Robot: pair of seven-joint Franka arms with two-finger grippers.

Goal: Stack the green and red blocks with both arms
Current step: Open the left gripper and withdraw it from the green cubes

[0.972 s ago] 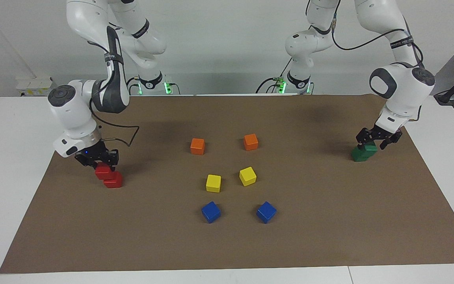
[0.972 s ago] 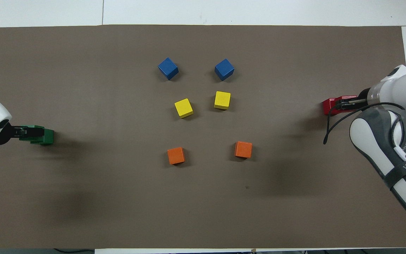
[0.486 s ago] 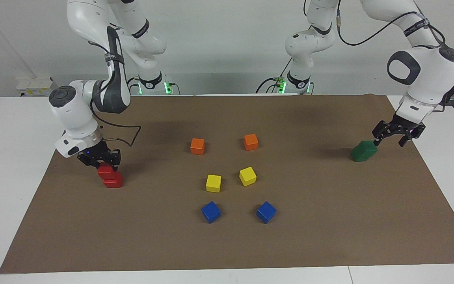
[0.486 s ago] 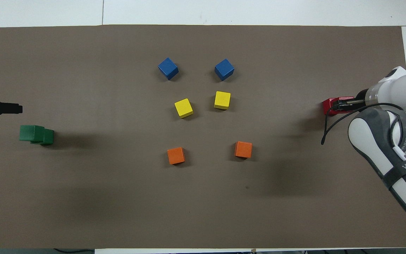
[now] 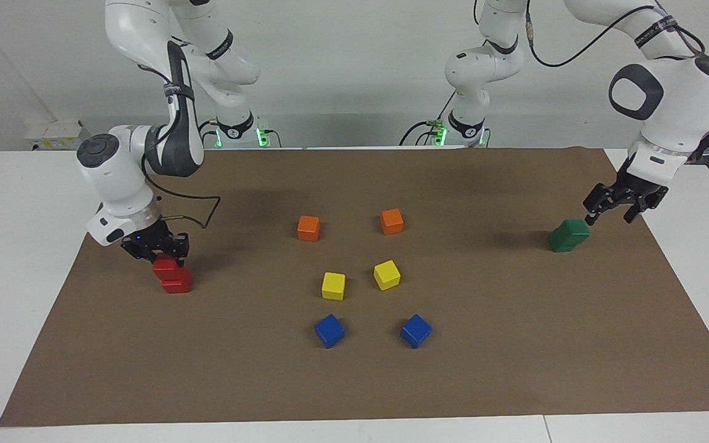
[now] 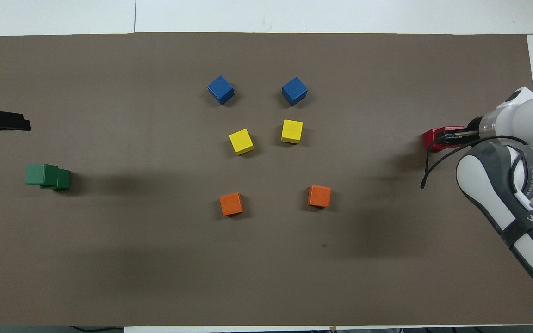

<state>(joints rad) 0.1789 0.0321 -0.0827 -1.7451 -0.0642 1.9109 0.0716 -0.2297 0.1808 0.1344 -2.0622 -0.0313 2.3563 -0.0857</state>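
Gripping upper red block (image 5: 164, 267), right gripper (image 5: 156, 252)

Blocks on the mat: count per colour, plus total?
Red blocks: 2, stacked, top one in the right tool
Green blocks: 2, stacked, left tool clear of them
Orange blocks: 2
Yellow blocks: 2
Blue blocks: 2
Total: 10

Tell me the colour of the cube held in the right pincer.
Bright red matte cube, clearest in the facing view.
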